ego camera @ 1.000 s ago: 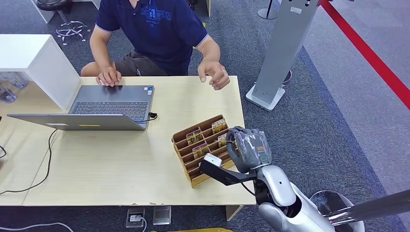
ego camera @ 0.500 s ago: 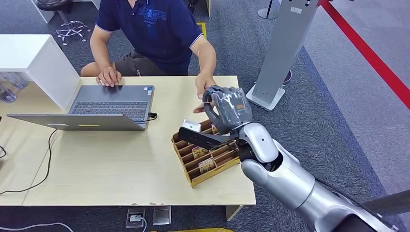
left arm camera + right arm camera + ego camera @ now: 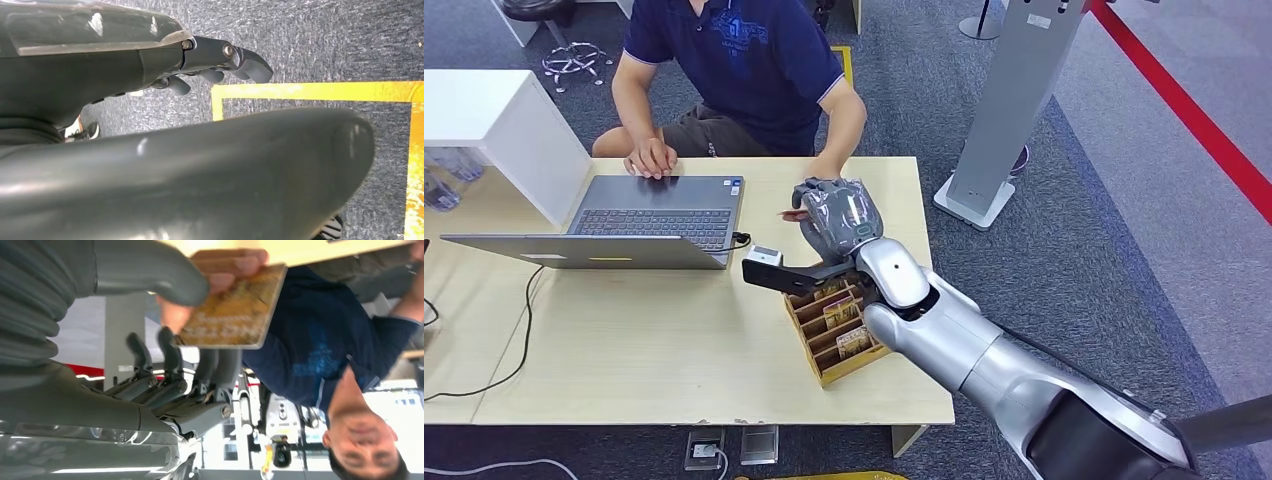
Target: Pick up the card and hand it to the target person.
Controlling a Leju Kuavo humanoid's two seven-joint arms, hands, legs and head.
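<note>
- The card (image 3: pixel 233 307), gold, sits at upper centre of the right wrist view, pinched between the right hand's (image 3: pixel 837 218) thumb and fingers (image 3: pixel 172 357); a person's fingers (image 3: pixel 230 266) also touch it.
- Wooden table (image 3: pixel 654 350) spans the left and centre of the head view.
- Person in a navy shirt (image 3: pixel 744 60) sits at top centre.
- Grey laptop (image 3: pixel 634 222) lies at left centre.
- Wooden card rack (image 3: pixel 839 330) sits below the hand, centre.
- Left hand (image 3: pixel 210 62), upper centre of its wrist view, hangs over carpet, fingers loosely bent, holding nothing.

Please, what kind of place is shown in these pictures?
Probably an office or reception-style demo area. A person sits at a light wooden desk with an open laptop and a wooden card rack. The floor is grey carpet marked with a red line.
</note>
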